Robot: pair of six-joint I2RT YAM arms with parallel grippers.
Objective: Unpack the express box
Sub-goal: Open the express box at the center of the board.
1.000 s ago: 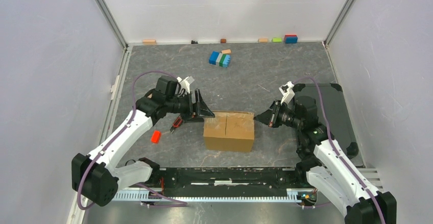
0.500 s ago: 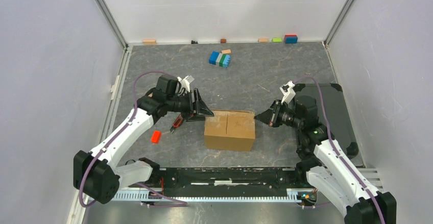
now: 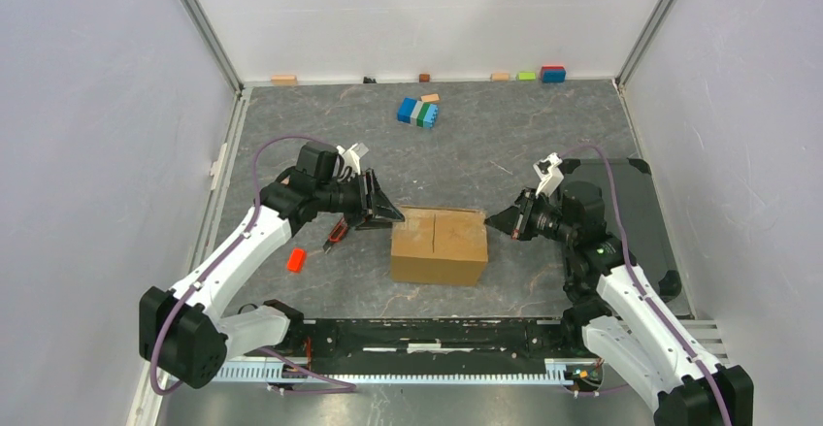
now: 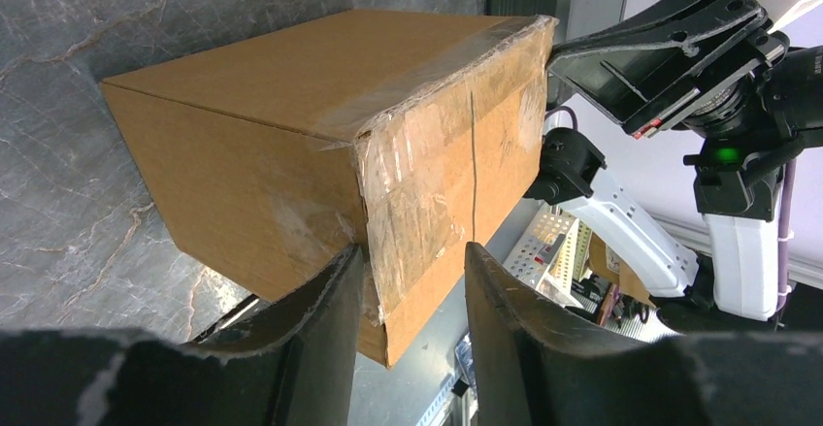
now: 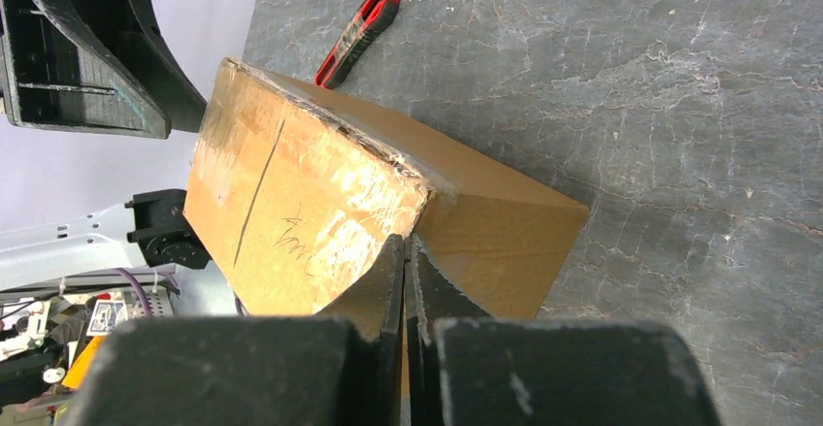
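The left jaws are about half open, clearly narrower than a second ago, and they are closing. Between the two fingers (image 4: 320,329) I see the taped corner edge of the box (image 3: 439,244). One finger looks to be against the cardboard and the other has a gap, so I judge that nothing is gripped yet. The right jaws are fully shut and hold nothing. Their tips press like a wedge at the taped end of the box on the other side, near its upper edge.

The box stands on the surface (image 3: 505,145) between the two arms, with its flaps down and the seam between them open, with torn clear tape (image 4: 427,154) at the edges. Compared with a second ago it has slid a little toward the right arm's side. For me this means the left side is pushing or pinching, not opening.

The red and black knife (image 3: 335,232) lies untouched just beside the left jaws. I judge that the unpacking is at its beginning, because the flaps must be opened first.
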